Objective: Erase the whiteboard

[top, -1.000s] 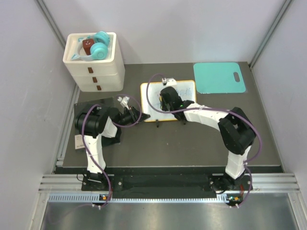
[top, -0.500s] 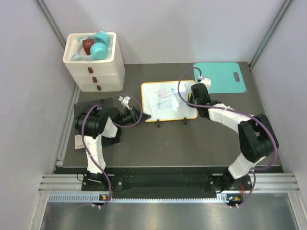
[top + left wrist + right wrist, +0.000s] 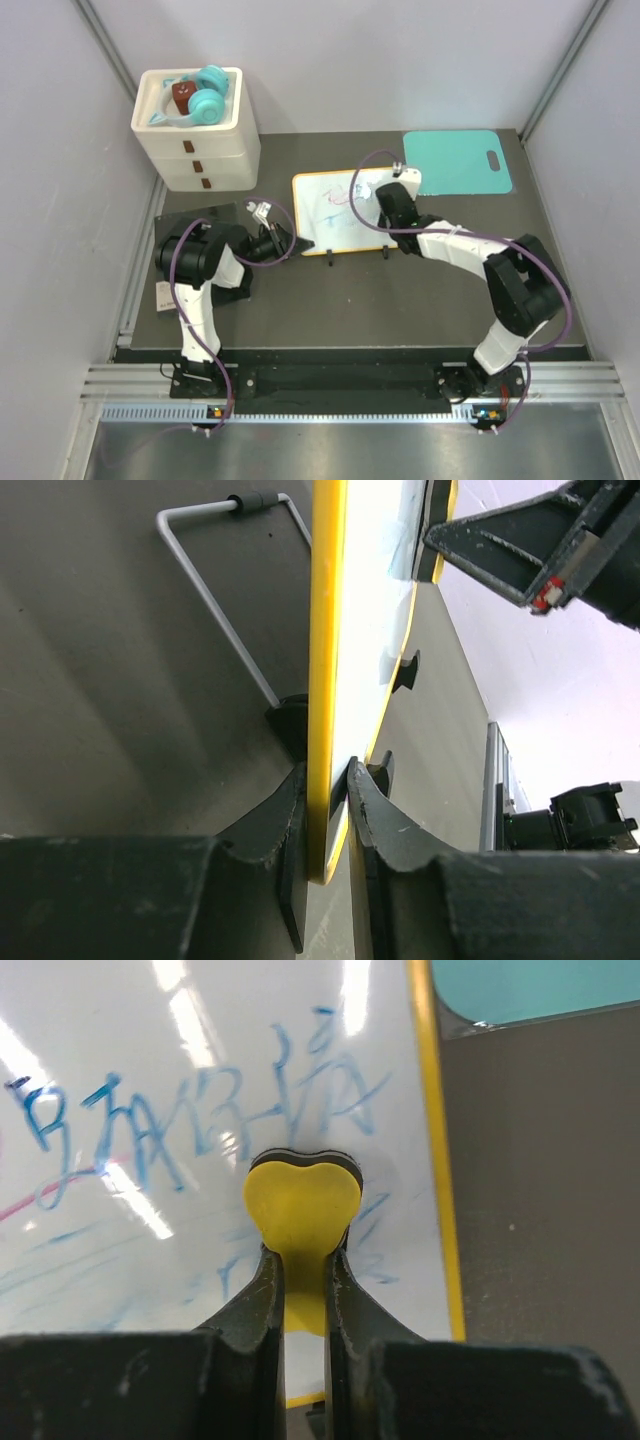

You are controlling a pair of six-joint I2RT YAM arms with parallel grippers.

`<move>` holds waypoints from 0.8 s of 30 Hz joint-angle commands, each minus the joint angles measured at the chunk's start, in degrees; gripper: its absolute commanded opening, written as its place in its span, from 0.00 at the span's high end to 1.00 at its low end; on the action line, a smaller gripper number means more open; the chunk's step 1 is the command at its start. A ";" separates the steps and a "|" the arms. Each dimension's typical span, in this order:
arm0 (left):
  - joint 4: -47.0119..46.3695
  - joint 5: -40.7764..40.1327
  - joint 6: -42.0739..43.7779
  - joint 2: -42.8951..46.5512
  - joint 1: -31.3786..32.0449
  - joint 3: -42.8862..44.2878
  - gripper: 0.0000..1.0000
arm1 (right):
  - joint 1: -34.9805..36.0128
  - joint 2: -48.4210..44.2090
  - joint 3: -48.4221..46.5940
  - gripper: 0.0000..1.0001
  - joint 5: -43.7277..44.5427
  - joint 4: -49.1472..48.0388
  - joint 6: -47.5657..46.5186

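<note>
Both at the whiteboard: left end effector clamps its left edge, right end effector presses a gripped yellow eraser onto it

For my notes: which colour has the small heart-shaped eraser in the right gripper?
Yellow; the heart-shaped eraser shows best in the right wrist view.

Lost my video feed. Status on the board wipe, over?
Left gripper clamped on whiteboard edge. Right gripper holding yellow eraser against it. Blue scribbles left on board. Teal mat beside, not blocking.
</note>
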State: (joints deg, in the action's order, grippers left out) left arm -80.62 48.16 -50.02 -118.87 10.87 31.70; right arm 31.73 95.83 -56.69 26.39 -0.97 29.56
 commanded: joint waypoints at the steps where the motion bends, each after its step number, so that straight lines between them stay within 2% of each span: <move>1: -4.37 -2.55 1.86 -0.05 -0.77 -1.12 1.00 | 8.34 11.12 -3.42 1.00 -2.59 12.39 0.23; 4: -4.46 -2.37 1.85 -0.05 -0.77 -1.12 1.00 | 11.86 14.64 -8.17 1.00 -0.12 15.12 0.50; 7: -4.46 -2.28 1.77 -0.05 -0.77 -1.12 1.00 | 10.38 15.18 -8.27 1.00 -0.72 14.86 2.16; 15: -4.63 -2.28 1.77 -0.22 -0.77 -1.03 1.00 | -3.31 6.48 3.67 1.00 -6.44 9.41 3.57; 24: -5.16 -2.11 1.59 -0.31 -0.77 -1.12 1.00 | -8.17 1.29 7.91 1.00 -4.33 8.97 5.07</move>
State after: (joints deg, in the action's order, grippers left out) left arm -80.29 48.18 -49.89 -118.87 10.55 31.40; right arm 27.38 92.90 -52.69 15.09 -0.86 35.00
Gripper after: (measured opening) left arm 0.226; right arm 0.082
